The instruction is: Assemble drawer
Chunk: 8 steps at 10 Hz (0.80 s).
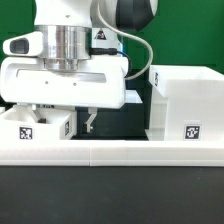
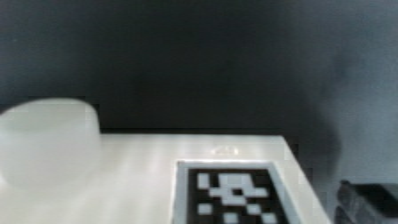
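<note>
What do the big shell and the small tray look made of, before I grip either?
Shell: looks like rigid white plastic with a smooth, matte finish. Its walls are flat and even with crisp edges and no grain. Tray: apparently the same white plastic, with thin walls. Its tag seems to be a printed sticker, but it is too small to be sure.

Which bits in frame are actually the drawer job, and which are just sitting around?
Job: box shell; small tray; claw straddling the tray's right wall.
Not job: low border wall along the front; dark table.
</note>
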Available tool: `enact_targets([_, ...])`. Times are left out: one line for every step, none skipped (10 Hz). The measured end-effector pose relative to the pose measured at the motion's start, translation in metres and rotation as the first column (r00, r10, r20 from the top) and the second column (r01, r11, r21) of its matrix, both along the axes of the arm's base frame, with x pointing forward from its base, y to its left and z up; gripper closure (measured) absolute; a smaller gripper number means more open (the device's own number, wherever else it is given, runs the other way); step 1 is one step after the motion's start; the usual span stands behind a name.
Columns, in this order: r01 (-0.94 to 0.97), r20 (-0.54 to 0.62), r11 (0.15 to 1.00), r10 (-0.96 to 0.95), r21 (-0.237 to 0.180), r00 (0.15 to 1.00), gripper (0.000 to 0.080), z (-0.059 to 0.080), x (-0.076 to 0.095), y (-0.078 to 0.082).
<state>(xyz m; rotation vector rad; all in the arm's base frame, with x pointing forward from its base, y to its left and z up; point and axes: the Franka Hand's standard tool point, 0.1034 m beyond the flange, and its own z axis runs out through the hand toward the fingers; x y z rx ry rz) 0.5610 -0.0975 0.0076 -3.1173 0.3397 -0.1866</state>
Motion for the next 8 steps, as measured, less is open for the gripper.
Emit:
enact_targets([0.000, 0.000, 1.000, 0.000, 0.000, 1.000, 0.0151, 0.0000, 0.0000, 0.0000])
enact_targets([0.000, 0.000, 1.000, 0.000, 0.000, 1.000, 0.0281, 0.0000, 0.0000, 0.0000])
enact_targets([0.000, 0.000, 1.000, 0.000, 0.000, 1.000, 0.0420, 0.0000, 0.0000, 0.0000])
enact_targets([0.000, 0.000, 1.000, 0.000, 0.000, 1.000, 0.0554, 0.0000, 0.0000, 0.0000])
enact_targets([0.000, 0.000, 1.000, 0.000, 0.000, 1.000, 0.0554, 0.0000, 0.0000, 0.0000])
enact_targets([0.000, 0.000, 1.000, 0.000, 0.000, 1.000, 0.0726, 0.0000, 0.0000, 0.0000])
enact_targets([-0.010, 0.001, 1.000, 0.010, 0.002, 1.000, 0.0755, 0.0000, 0.0008, 0.0032])
enact_targets([-0.009, 0.000, 1.000, 0.009, 0.002, 1.000, 0.0755, 0.0000, 0.0007, 0.0029])
